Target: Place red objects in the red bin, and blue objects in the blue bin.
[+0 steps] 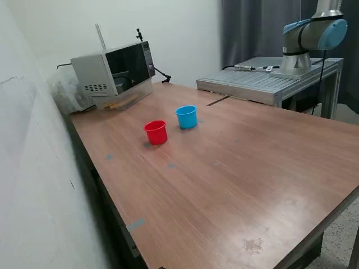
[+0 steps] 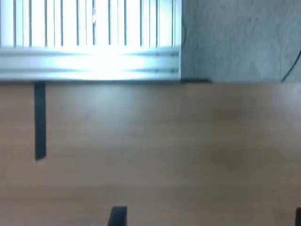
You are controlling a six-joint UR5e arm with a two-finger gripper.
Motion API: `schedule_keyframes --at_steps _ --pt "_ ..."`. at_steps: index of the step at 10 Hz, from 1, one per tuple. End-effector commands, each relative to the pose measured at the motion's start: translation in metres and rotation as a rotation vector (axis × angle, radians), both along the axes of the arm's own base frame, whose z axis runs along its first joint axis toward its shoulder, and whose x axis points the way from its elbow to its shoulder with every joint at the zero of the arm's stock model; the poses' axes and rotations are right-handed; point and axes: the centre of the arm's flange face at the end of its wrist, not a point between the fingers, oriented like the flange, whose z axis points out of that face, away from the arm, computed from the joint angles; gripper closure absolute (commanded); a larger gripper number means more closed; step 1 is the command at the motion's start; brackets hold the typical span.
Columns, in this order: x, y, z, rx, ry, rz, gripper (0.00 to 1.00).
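Exterior view, L to R: a white wall (image 1: 33,168) fills the view's left edge; beside it, at the far corner of the wooden table (image 1: 235,185), sits a silver microwave (image 1: 115,73) w/ dark door. Near the table's centre stand the two bins, both upright and open-mouthed: red bin (image 1: 156,132) toward the view's left and slightly nearer the camera, blue bin (image 1: 187,116) just beside it toward the view's right, the two close but apart. No red or blue cubes can be made out on the tabletop; whether any lie inside the bins cannot be told. Small grey-blue tape marks (image 1: 136,225) dot the wood. Farther right, a ribbed metal platform (image 1: 263,78) abuts the table's far edge and carries the robot arm base (image 1: 305,39), grey w/ light-blue joint caps, at the view's upper right. The gripper itself is outside this view. Wrist view: bare wood of the table (image 2: 164,141), a dark tape strip (image 2: 40,121), the bright ribbed platform (image 2: 89,42) and grey floor (image 2: 240,37). Dark shapes at the frame edge may be the fingertips (image 2: 117,216), and the jaws are open.
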Motion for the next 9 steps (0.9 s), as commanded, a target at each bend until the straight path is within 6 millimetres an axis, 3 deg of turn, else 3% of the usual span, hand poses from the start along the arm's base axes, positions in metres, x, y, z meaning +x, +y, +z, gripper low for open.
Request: schedule_keyframes --at_steps 1,3,9 --pt "0.02 -0.002 -0.017 -0.013 -0.106 0.002 0.0" --pt "0.031 -0.005 -0.024 -0.026 -0.192 0.002 0.0" --pt "0.03 0.001 -0.024 -0.025 -0.194 -0.007 0.0"
